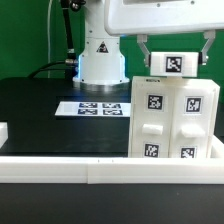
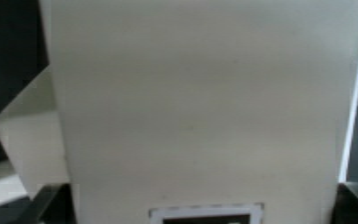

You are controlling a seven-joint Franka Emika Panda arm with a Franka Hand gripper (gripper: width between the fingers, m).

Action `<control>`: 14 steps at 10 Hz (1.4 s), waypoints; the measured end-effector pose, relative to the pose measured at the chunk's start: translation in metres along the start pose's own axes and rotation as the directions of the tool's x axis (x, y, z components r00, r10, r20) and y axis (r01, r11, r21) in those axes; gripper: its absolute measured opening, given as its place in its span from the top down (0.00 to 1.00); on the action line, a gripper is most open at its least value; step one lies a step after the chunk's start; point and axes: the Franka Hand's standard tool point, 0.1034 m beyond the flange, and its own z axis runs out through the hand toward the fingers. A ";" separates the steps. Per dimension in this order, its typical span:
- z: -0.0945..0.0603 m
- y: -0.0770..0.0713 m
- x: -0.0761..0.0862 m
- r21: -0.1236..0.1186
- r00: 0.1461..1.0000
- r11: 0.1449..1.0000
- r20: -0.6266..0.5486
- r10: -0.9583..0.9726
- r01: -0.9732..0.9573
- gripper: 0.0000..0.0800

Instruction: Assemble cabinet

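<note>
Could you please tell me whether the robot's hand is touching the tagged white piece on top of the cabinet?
Touching: in the exterior view the hand has a finger against each side of the tagged white piece above the cabinet.

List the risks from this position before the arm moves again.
1. The gripper sits right on top of the cabinet, which stands close against the rail; a sideways move could scrape or tip it.
2. In the wrist view the tagged white piece fills most of the frame, so the fingers' hold cannot be checked; a lift might slip.
3. The marker board lies nearby and could get covered.
</note>
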 end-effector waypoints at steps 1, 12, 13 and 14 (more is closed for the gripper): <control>0.000 -0.003 -0.003 0.004 0.996 0.996 0.002 0.084 -0.084 0.30; 0.002 -0.005 -0.003 0.006 0.597 0.598 0.055 0.800 -0.802 0.30; 0.003 -0.005 -0.003 0.000 0.579 0.580 0.057 0.813 -0.815 0.30; 0.003 -0.006 -0.003 -0.004 0.526 0.527 0.060 0.849 -0.850 0.30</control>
